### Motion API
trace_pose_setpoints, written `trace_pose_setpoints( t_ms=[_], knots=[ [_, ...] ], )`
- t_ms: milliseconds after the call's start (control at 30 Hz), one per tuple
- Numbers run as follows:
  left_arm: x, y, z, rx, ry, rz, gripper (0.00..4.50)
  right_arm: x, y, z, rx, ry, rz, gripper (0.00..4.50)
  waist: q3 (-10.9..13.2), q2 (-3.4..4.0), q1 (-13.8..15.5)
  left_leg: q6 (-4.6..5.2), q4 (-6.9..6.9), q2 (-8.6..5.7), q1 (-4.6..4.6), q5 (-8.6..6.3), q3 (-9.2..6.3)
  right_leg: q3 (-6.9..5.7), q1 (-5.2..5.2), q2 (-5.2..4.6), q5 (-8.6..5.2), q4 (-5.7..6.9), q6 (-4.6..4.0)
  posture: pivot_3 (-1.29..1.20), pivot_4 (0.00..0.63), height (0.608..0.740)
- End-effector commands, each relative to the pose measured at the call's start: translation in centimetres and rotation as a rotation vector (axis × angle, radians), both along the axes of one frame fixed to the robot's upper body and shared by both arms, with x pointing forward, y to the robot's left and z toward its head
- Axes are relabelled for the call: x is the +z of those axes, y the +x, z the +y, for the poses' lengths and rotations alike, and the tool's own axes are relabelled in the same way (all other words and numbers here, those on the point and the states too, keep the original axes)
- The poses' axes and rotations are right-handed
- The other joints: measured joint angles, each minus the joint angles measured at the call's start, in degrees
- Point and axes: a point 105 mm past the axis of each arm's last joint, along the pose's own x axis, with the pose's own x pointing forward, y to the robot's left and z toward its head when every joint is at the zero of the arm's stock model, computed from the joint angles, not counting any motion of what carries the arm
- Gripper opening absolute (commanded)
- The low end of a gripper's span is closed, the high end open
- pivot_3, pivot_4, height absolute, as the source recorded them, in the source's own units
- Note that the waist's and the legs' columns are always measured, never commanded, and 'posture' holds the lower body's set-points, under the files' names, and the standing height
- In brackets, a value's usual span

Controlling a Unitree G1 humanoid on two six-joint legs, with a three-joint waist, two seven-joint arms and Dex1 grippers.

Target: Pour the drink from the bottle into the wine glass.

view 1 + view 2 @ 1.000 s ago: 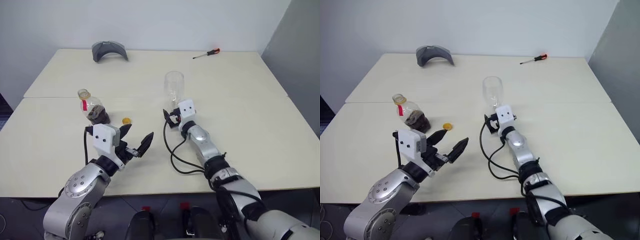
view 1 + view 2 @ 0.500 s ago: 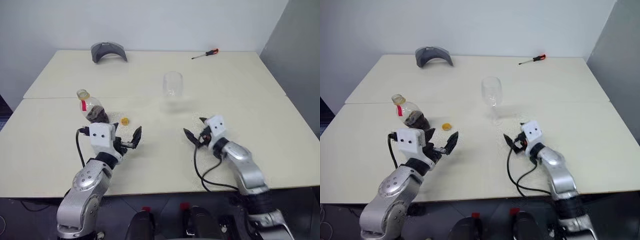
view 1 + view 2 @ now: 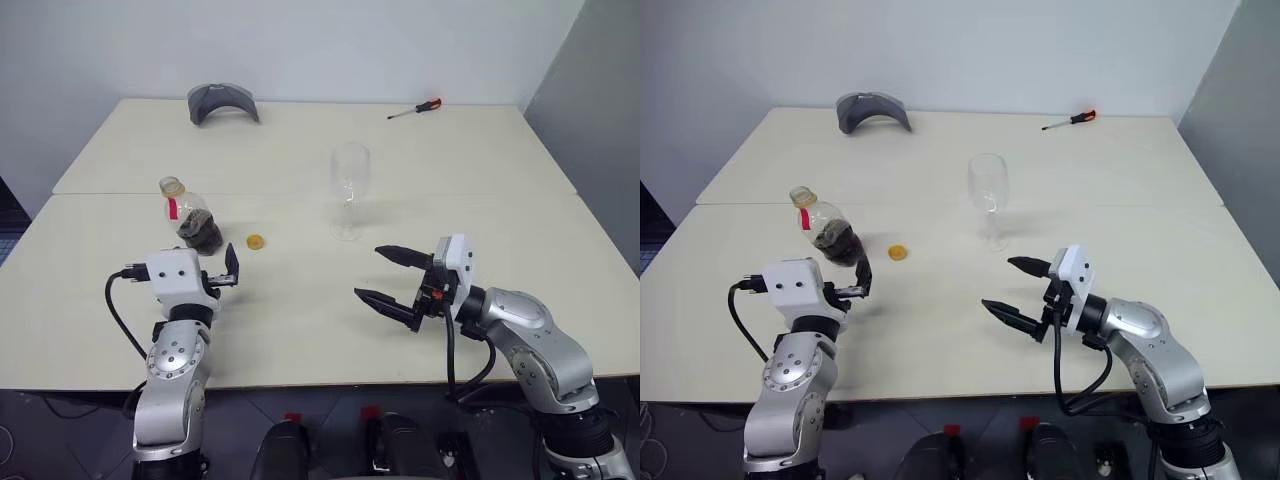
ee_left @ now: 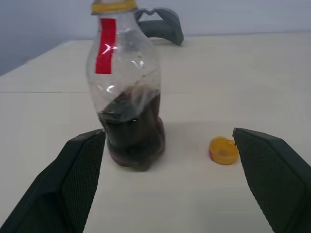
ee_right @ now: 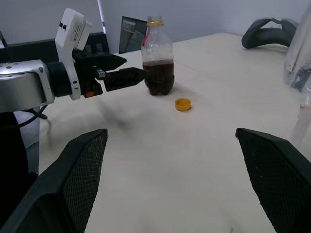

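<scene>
Two grippers, left (image 3: 222, 275) and right (image 3: 392, 283), spread empty above the table (image 3: 300, 330); left faces the uncapped bottle (image 3: 190, 215), ready to grasp. Beyond: cap (image 3: 255, 242), then the empty glass (image 3: 348, 190), awaiting pouring.

bottle (image 4: 125, 92): clear, red neck strip, dark brown drink (image 4: 131, 131). Loose cap (image 4: 223, 150) yellow. Wine glass (image 3: 349, 180) colourless. Table (image 3: 420, 160) cream. Screwdriver (image 3: 415, 108) handle red.

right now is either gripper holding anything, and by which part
Nothing is held. The left gripper is open in front of the bottle; the right gripper is open over bare table.
</scene>
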Motion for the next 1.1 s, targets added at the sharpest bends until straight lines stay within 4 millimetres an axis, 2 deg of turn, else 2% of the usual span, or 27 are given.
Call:
trace_pose_setpoints(
  t_ms=[33,167,567,1100],
  knots=[
    [1.2,0.1,1.0,0.036,0.007,-0.062,4.5,1.8,-0.5,0.7,0.052,0.035,-0.066,4.49,0.0,-0.01,0.2,0.0,0.01,0.0,0.0,0.0,-0.01,-0.01,0.0,0.0,0.0,0.0,0.0,0.0,0.15,0.74],
    [1.2,0.3,1.5,0.054,0.011,-0.072,4.5,2.2,0.0,0.9,0.043,0.054,-0.058,4.49,0.0,-0.03,0.3,0.0,0.02,0.01,-0.01,0.0,-0.02,-0.04,0.01,0.0,0.0,0.01,0.0,0.0,0.15,0.74],
    [1.7,2.6,0.2,-0.042,-0.039,-0.105,4.5,2.4,0.2,1.4,0.021,0.063,-0.054,4.49,0.0,-0.07,0.3,0.0,0.06,0.0,-0.02,0.0,-0.01,-0.05,0.02,0.0,0.0,0.03,0.0,0.0,0.15,0.74],
    [2.4,3.7,1.6,-0.051,-0.021,-0.117,4.5,2.5,0.5,1.5,-0.011,0.084,-0.03,4.49,0.0,-0.07,0.3,0.0,0.12,0.01,0.0,0.01,0.0,-0.04,0.02,0.0,0.01,0.12,-0.01,0.0,0.15,0.74]
  ],
)
